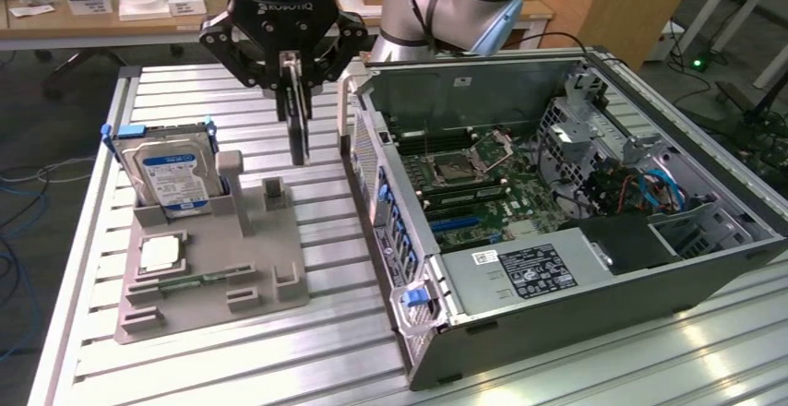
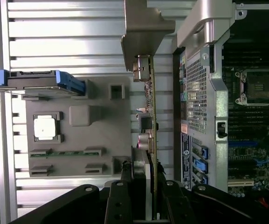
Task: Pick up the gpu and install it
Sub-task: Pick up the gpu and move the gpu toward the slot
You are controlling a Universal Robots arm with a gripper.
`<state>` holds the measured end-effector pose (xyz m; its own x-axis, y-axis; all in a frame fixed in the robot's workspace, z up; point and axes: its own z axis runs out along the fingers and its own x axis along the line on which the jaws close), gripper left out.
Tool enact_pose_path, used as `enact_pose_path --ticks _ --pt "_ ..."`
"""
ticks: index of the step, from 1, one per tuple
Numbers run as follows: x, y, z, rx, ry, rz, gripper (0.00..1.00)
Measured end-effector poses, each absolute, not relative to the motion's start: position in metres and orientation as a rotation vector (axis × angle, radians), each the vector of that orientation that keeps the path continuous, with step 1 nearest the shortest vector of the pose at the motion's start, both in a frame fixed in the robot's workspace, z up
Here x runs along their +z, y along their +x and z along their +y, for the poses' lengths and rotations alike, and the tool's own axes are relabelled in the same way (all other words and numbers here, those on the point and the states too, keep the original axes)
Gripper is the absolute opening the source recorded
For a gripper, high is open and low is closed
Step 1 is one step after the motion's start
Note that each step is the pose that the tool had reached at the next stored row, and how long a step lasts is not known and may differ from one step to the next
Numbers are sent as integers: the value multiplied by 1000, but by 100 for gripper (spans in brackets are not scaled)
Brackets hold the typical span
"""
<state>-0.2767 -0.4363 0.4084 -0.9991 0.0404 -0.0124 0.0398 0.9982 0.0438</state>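
Grey holder (image 1: 246, 240) with hard drive (image 1: 173, 173) beside open computer case (image 1: 591, 309); above the gap, downward-pointing claw (image 1: 295, 78) clamped on upright graphics card (image 1: 299, 129).

One gpu (image 1: 298, 129), one hard drive (image 1: 173, 177), one chip (image 1: 161, 255), one holder (image 1: 265, 258), one computer case (image 1: 591, 318).

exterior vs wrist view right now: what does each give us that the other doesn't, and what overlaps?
Exterior view adds: the arm above the gripper, the desk behind, the power supply label inside the case.
Wrist view adds: the small components along the edge of the gpu.
Both: gripper shut on the gpu, held on edge between the grey fixture and the open case; hard drive; silver chip; CPU socket.
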Motion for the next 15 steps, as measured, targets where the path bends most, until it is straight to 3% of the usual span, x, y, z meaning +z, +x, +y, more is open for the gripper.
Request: enact_pose_path --ticks 15 --pt "408 -248 -436 68 63 3127 28"
